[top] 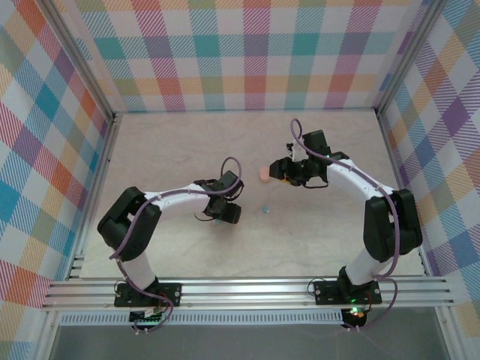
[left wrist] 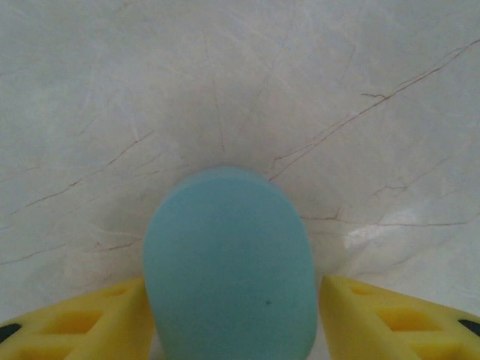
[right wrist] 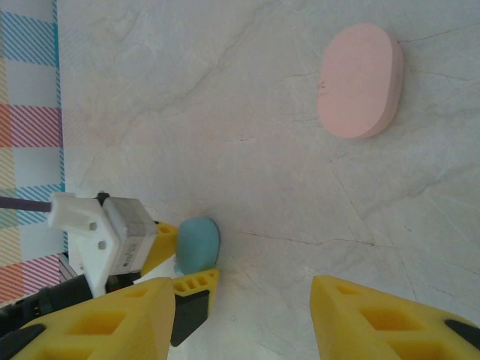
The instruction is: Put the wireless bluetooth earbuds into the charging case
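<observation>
left wrist | blue case inside left pincer | pink case apart

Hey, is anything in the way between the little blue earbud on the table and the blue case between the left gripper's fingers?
Yes: the left gripper lies between the blue earbud and the blue case. The left gripper's fingers flank the case's sides. The case looks closed, though, so it may need opening first.
</observation>
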